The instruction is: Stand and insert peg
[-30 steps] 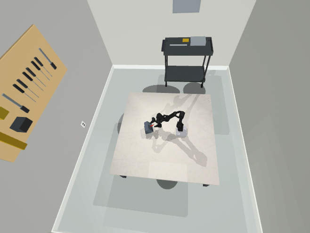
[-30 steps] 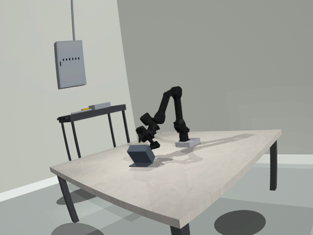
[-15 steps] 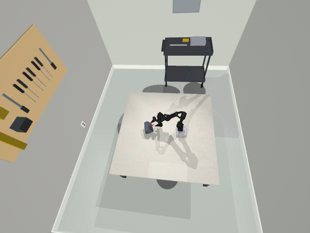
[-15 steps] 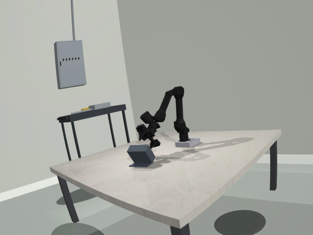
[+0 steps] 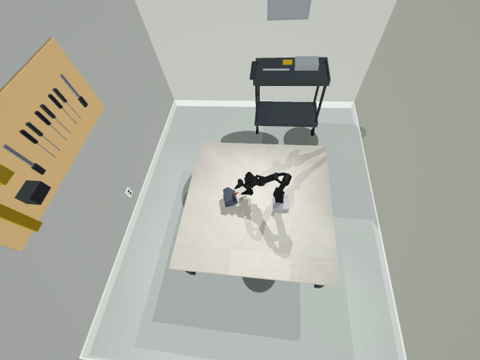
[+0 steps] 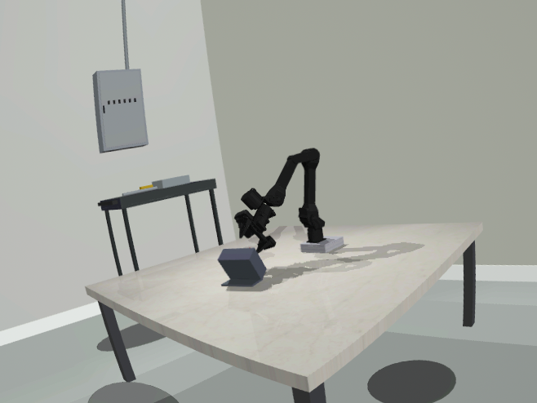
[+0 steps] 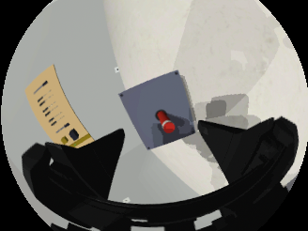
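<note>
The red peg (image 5: pixel 235 193) (image 7: pixel 162 118) stands out of the hole in the face of the blue-grey sloped panel (image 5: pixel 228 195) (image 6: pixel 241 268) (image 7: pixel 144 102). Its white-banded end points outward, towards the wrist camera, and its plain end is hidden in the hole. How deep it sits cannot be told. My gripper (image 5: pixel 238 190) (image 6: pixel 250 243) (image 7: pixel 161 129) is wide open and empty. It is just off the panel's face, with its fingers spread to either side of the peg's line and apart from the peg. The exterior camera sees the panel from behind, so the peg is hidden there.
The panel stands on the pale table (image 5: pixel 209 248) (image 6: pixel 347 303), in front of the arm's base (image 5: pixel 281 205) (image 6: pixel 321 246). A dark cart (image 5: pixel 287 112) stands beyond the table's far edge. A tool board (image 5: pixel 57 116) (image 7: pixel 44 108) hangs on the wall.
</note>
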Controlling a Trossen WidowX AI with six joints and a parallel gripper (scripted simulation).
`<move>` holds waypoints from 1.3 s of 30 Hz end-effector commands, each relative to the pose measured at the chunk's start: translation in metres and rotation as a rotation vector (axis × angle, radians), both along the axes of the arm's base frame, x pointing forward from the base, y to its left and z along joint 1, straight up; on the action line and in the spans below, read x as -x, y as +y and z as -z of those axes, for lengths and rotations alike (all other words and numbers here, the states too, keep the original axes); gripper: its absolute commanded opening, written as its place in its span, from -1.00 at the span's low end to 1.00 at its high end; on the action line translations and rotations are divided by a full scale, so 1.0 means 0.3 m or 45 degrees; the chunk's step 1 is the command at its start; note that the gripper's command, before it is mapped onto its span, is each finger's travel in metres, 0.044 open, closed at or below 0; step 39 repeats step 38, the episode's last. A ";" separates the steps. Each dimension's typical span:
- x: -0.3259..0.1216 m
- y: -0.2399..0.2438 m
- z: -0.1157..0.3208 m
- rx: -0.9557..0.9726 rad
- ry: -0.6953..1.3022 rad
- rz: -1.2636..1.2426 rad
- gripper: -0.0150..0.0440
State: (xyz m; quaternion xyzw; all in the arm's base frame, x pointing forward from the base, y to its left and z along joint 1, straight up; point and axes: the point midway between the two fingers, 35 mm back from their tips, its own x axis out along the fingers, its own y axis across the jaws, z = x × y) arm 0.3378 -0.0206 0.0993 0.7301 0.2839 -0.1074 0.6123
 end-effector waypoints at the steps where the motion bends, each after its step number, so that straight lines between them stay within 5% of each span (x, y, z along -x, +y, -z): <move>1: 0.011 -0.004 -0.011 0.002 -0.006 -0.006 1.00; 39: 0.115 -0.050 -0.073 0.001 -0.006 0.001 1.00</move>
